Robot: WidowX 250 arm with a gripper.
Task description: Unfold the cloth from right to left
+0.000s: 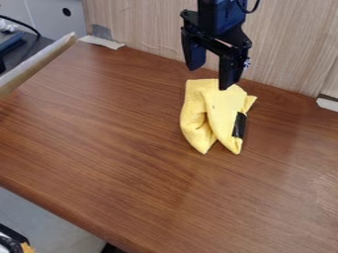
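While the black gripper point(211, 78) is hanging wide near its far end, a yellow cloth point(223, 106) is lying folded on the desk point(125, 143)

Its matte fabric is tapering to two blunt points, a black strip point(239, 125) is running along its right side, and brown wood grain is gleaming around it

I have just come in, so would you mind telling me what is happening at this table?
A black robot arm is at work on unfolding a yellow cloth. Its gripper hangs open over the cloth's far edge, one finger overlapping it in the view; whether they touch, I cannot tell. The cloth lies bunched and folded on the brown wooden table, with a black patch at its right side in the picture.
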